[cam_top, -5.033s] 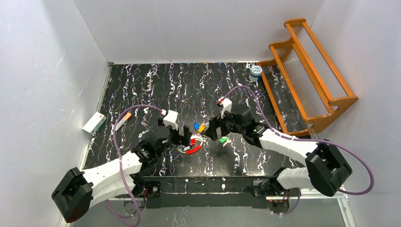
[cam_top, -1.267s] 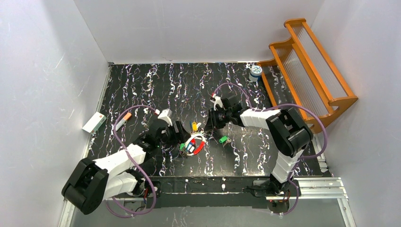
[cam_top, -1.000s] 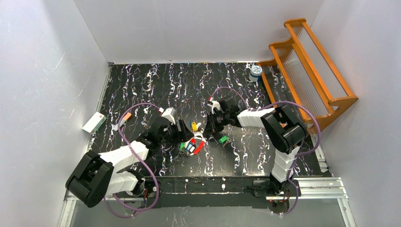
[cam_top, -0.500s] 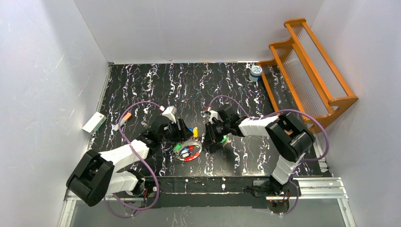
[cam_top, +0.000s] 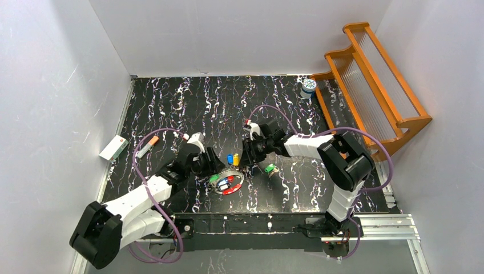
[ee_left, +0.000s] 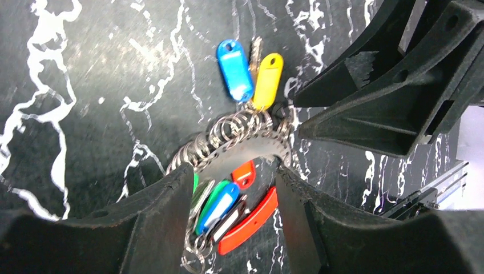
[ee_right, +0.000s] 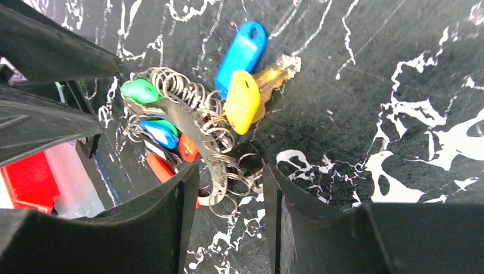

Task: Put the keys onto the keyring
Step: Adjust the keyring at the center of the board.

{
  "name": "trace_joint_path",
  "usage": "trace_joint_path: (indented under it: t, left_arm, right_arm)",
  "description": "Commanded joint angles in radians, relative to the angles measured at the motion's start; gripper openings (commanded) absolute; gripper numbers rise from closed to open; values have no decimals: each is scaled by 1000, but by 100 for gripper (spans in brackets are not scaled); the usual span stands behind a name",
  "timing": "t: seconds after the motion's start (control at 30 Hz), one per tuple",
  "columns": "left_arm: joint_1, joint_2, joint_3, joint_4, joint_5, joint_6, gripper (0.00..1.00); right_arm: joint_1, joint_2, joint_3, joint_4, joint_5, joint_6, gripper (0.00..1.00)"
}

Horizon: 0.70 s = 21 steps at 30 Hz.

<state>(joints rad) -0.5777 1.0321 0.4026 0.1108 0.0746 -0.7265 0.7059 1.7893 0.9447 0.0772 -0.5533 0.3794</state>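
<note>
Left hand [ee_left: 234, 178], right hand [ee_right: 230, 176], both unclenched astride one keyring [ee_left: 242, 148], one green key [cam_top: 270, 168] apart.

The surface [cam_top: 188, 103] is black with white marble veins. The keys [ee_left: 235, 71] have blue, yellow, green and red heads. The keyring [ee_left: 245, 147] is silvery.

white walls [cam_top: 240, 34] | black white-veined tabletop [cam_top: 194, 103] | orange wooden rack [cam_top: 414, 121] at right edge
</note>
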Motion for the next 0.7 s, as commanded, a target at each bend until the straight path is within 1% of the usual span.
trace_joint_path:
  t: [0.0, 0.07, 0.17, 0.3, 0.37, 0.4, 0.53, 0.67]
  left_arm:
    - [0, -80, -40, -168, -45, -53, 52]
    - [1, -105, -60, -163, -52, -59, 52]
    - [1, -104, -58, -155, -61, -59, 48]
    - [1, -87, -21, -132, -61, -54, 43]
    - [1, -82, -8, -116, -61, -54, 41]
    - [1, -79, -5, -83, -61, -53, 39]
    - [1, -57, -1, -29, -54, -61, 34]
    - [1, -42, -54, 61, -35, -120, 32]
  right_arm:
    - [-3, 24, 24, -19, -24, -25, 53]
    - [-2, 13, 26, -26, -19, -30, 53]
    - [10, -7, 57, -73, 47, -43, 52]
    - [62, -17, 152, -186, 139, -96, 47]
    - [91, -11, 193, -216, 162, -112, 44]
    - [107, -4, 209, -224, 167, -114, 42]
    - [138, 33, 245, -228, 160, -112, 29]
    - [151, 75, 252, -216, 130, -92, 21]
